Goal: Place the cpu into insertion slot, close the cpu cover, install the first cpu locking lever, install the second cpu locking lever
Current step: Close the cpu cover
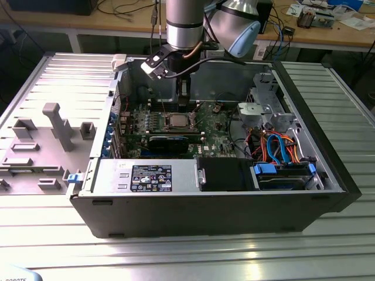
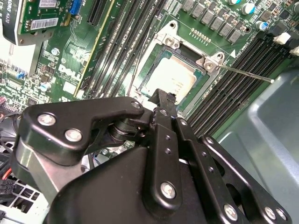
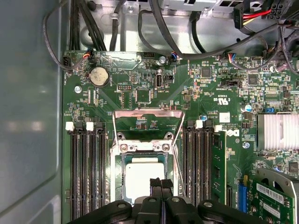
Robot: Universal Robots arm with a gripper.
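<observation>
The dull silver-grey square cpu lies seated in the silver-rimmed square insertion slot. The black gripper hangs just above it, fingers together and empty. The silvery windowed cpu cover appears raised, and the thin wire locking lever is unlatched.

cpu in insertion slot, gripper just above

One cpu, one insertion slot, one cpu cover, one pincer.
</observation>
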